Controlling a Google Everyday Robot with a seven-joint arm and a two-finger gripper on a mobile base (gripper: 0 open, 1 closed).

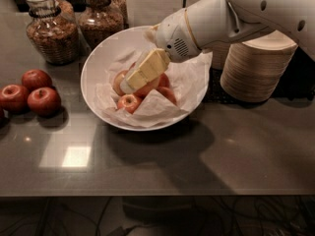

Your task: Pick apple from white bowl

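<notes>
The white bowl (96,58), lined with crumpled white paper, stands mid-table. In it lies the large red-orange apple (150,88), mostly covered by my gripper. Smaller yellow-red apples (129,103) lie around it. My gripper (130,82), cream-yellow on a white arm, reaches down from the upper right into the bowl. Its tip is at the left side of the large apple. I cannot tell whether it touches the apple.
Four dark red apples (30,92) lie on the table to the left of the bowl. Two glass jars (51,31) of grain stand at the back left. A stack of beige disposable bowls (256,68) stands right of the bowl, behind my arm.
</notes>
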